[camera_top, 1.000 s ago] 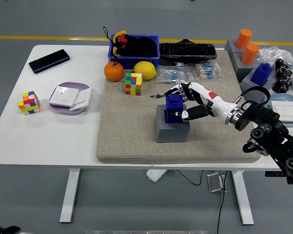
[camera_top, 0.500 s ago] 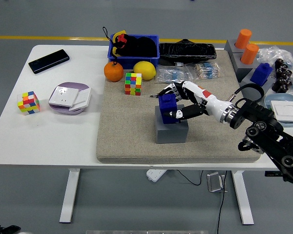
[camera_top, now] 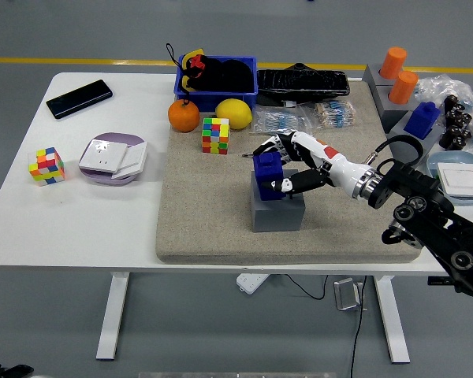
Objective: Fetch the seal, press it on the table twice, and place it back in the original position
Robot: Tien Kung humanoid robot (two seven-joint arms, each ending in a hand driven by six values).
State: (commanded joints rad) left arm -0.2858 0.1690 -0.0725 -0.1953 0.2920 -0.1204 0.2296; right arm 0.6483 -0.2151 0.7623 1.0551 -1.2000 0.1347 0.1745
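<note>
Blue seal (camera_top: 268,169), gripped by the curled fingers of the right hand (camera_top: 293,164), sits at the top of the grey block (camera_top: 277,211); its lower left edge is visible against the block's top face. The block stands on a beige mat (camera_top: 213,220) covering a white table (camera_top: 71,220) above a grey floor. Behind the block, a blue bin (camera_top: 218,77) holds black items, hard to identify.

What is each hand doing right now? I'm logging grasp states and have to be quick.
Right hand: closed on the blue seal, which sits at the gray block.
Left hand: not in view.
</note>
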